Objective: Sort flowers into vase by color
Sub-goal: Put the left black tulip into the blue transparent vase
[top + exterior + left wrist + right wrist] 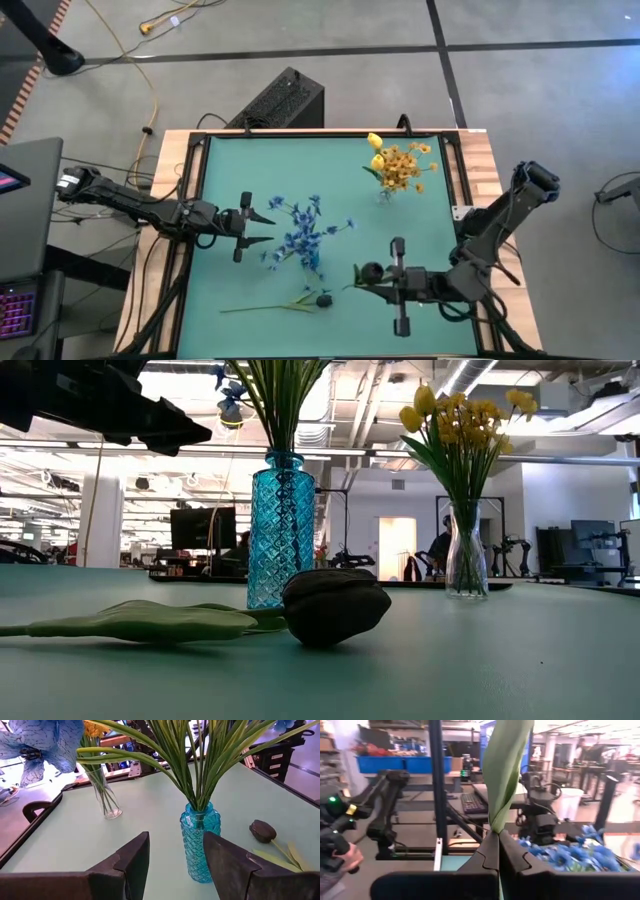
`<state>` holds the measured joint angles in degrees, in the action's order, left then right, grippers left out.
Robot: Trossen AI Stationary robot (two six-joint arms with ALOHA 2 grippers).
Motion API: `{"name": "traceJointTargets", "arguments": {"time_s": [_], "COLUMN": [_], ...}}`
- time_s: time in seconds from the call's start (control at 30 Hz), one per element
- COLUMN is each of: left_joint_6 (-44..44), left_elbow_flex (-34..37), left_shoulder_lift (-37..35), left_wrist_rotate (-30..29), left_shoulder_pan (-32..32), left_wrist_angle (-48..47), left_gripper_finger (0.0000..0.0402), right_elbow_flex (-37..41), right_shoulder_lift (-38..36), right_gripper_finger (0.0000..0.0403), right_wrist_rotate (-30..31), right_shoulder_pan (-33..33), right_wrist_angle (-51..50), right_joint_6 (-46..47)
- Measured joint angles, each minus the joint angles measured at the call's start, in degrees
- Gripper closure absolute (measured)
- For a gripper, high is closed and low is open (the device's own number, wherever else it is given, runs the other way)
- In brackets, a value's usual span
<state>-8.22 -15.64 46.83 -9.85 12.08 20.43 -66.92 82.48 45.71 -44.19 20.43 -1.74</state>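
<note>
Two jaw sets noted. I see the right gripper point(498, 851) clamped on a green stem point(505, 775); beyond them, blue flowers point(570, 855). Left gripper point(175, 860) jaws apart, blue vase point(200, 842) just ahead; dark bud point(263, 830) lies on the desk point(150, 810) farther off.

Light was bright and even over the green table point(300, 180) from overhead, and shadows under the flowers stayed faint and soft. In the low view the ceiling lights point(190, 405) behind glared white, leaving the dark bud point(335, 605) nearly a silhouette, while the near table surface was blurred. The right wrist view was smeared and soft throughout, its background room washed pale, and the left wrist view showed the blue petals point(45, 742) out of focus.
</note>
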Motion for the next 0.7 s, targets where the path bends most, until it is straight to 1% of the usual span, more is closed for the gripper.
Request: {"name": "traceJointTargets", "arguments": {"time_s": [0.07,0.17,0.23,0.3,0.4,0.6,0.67,0.7], "left_joint_6": [-0.35,-0.67,-0.70,-0.64,-0.44,0.50,0.72,0.84], "left_elbow_flex": [0.00,-0.02,-0.03,-0.06,-0.11,-0.07,-0.07,-0.07], "left_shoulder_lift": [0.05,0.46,1.01,1.26,2.04,2.05,2.03,2.05], "left_wrist_rotate": [0.00,0.02,0.01,0.05,0.07,0.61,0.62,0.61], "left_shoulder_pan": [0.00,0.00,0.00,0.00,0.00,0.00,0.00,0.00], "left_wrist_angle": [0.00,-0.03,0.22,-0.19,0.47,0.48,0.52,0.48], "left_gripper_finger": [0.0227,0.0227,0.0227,0.0227,0.0227,0.0227,0.0227,0.0227], "right_elbow_flex": [0.00,0.00,0.00,0.00,0.00,0.00,0.00,0.06], "right_shoulder_lift": [1.06,3.02,3.79,3.93,3.38,-0.06,-1.20,-1.70], "right_gripper_finger": [0.0383,0.0383,0.0383,0.0383,0.0383,0.0383,0.0383,0.0383], "right_wrist_rotate": [-2.86,-8.81,-9.83,-9.37,-7.27,-6.39,-4.42,-2.22], "right_shoulder_pan": [1.07,2.63,3.13,3.13,3.09,2.93,2.70,2.47], "right_wrist_angle": [1.70,5.39,6.15,4.50,-1.18,-14.08,-18.62,-20.19], "right_joint_6": [-1.01,-3.16,-4.49,-4.63,-3.10,5.77,6.73,7.15]}}
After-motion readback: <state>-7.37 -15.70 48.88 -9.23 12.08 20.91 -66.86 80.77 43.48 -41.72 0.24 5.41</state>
